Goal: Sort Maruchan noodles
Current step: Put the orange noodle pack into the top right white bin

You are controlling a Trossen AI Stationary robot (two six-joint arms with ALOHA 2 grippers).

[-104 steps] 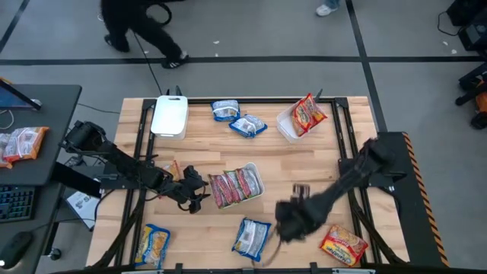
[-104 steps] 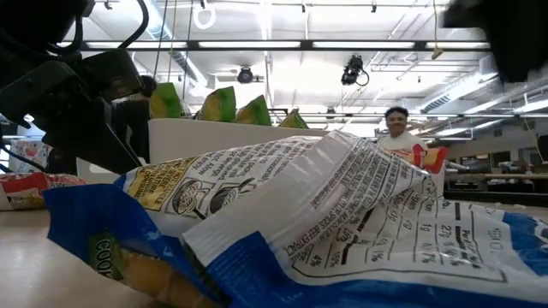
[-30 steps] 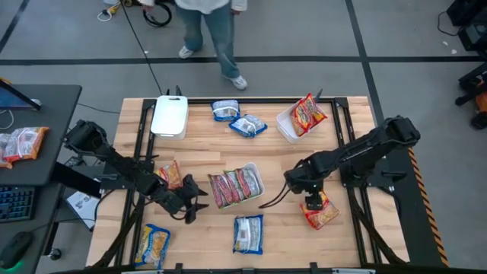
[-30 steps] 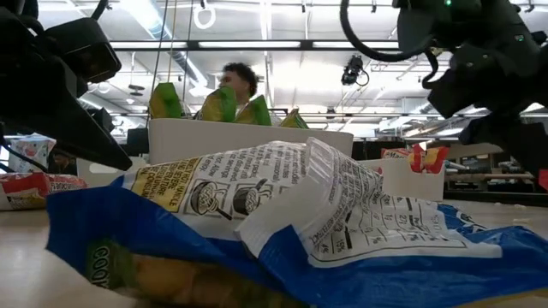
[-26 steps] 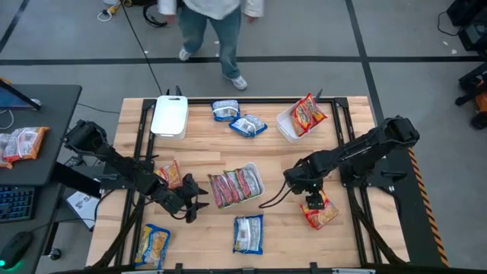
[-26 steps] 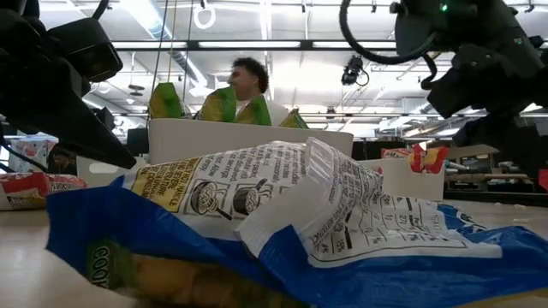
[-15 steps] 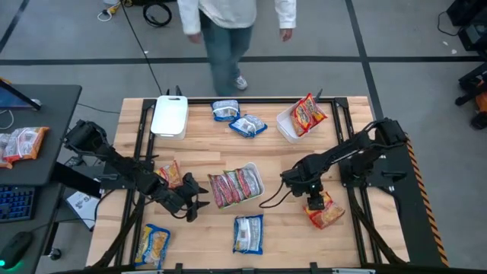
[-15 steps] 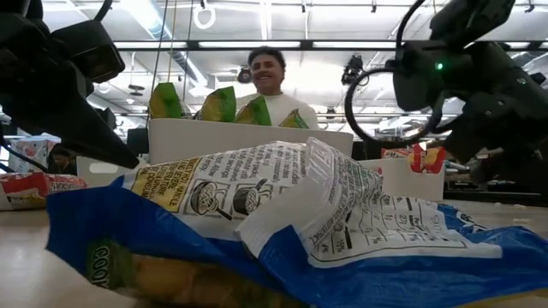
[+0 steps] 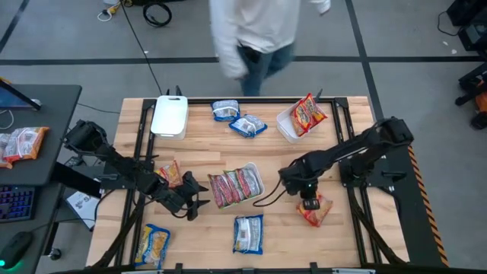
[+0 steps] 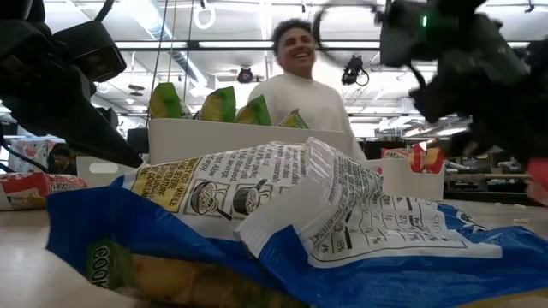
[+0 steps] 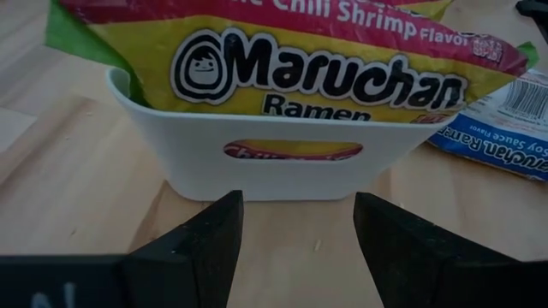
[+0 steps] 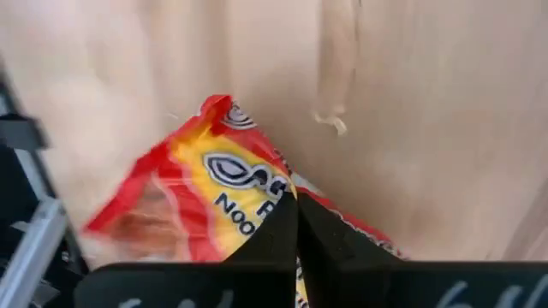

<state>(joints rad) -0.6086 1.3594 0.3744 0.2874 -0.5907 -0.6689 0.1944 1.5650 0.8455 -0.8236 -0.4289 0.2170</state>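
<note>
The right claw (image 9: 310, 203) sits pinched tight on the edge of a red-and-yellow noodle packet (image 9: 314, 210) toward the right side of the surface (image 9: 289, 160), near its front edge. The left claw (image 9: 199, 195) stands wide, holding nothing, just left of the white tray (image 9: 257, 183) of red-and-green packets (image 9: 232, 186) in the middle. A blue packet (image 9: 248, 233) lies at the front edge.

The packet (image 11: 282, 60) standing in the white tray (image 11: 282, 167) reads "Maruchan Ramen" and "Chili Shrimp Flavor". The blue packet (image 11: 505, 128) beside it reads "Soy Sauce Flavor".
</note>
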